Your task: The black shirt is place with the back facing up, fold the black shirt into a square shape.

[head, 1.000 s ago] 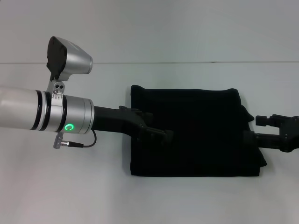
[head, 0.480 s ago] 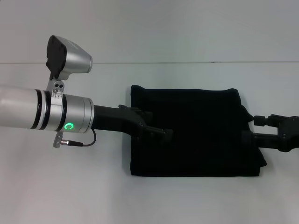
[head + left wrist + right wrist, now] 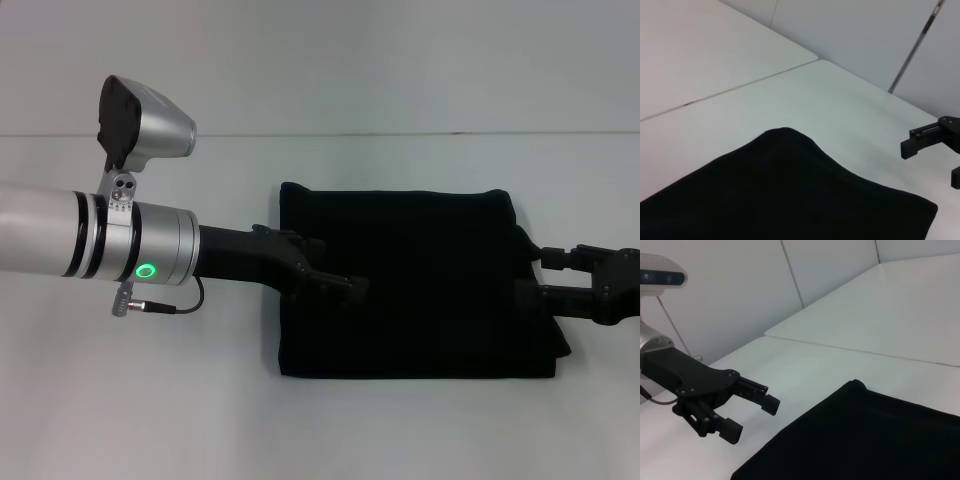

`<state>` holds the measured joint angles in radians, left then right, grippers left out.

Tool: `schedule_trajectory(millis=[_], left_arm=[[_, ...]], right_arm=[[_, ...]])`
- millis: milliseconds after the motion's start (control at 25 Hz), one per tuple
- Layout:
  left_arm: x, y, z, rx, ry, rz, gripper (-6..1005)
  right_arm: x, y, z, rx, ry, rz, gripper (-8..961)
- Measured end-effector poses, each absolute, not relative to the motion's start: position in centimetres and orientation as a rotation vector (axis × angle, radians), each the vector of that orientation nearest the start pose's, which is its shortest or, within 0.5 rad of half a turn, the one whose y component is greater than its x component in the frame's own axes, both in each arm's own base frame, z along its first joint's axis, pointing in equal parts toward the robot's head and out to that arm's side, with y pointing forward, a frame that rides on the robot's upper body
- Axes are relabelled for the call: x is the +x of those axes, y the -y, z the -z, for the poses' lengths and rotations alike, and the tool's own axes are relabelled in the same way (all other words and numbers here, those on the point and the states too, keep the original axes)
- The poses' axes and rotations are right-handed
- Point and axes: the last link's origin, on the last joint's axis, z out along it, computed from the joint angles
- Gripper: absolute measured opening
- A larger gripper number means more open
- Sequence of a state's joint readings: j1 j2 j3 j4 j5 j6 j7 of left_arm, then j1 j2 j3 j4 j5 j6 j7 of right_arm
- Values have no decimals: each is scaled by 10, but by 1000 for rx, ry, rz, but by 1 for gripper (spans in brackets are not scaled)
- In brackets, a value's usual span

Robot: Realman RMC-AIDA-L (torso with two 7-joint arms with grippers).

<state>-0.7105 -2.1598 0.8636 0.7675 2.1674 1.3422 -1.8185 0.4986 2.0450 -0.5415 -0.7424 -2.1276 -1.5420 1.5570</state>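
The black shirt (image 3: 420, 280) lies folded into a wide rectangle on the white table (image 3: 300, 430), with no lettering showing. My left gripper (image 3: 340, 272) is open and empty, low over the shirt's left edge. It also shows in the right wrist view (image 3: 752, 418), with its fingers apart beside the shirt (image 3: 865, 435). My right gripper (image 3: 532, 272) is open and empty at the shirt's right edge. In the left wrist view the right gripper (image 3: 931, 164) hangs just past the shirt's (image 3: 765, 190) corner.
A seam (image 3: 400, 135) runs across the table behind the shirt. The left arm's silver forearm (image 3: 100, 240) with its wrist camera reaches in from the left. Bare white table surrounds the shirt.
My right gripper has stayed in place at the shirt's right edge. The left gripper and the shirt have hardly moved.
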Motion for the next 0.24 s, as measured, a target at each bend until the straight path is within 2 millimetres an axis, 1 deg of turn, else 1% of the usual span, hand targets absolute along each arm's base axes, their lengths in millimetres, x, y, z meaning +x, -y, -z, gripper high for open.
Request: schedule_trajectory(millis=[240], left_arm=[[-195,-379,42,-2779,840,413,952]], right_arm=[[297,-333,-40,-2560,-870,-586,851]])
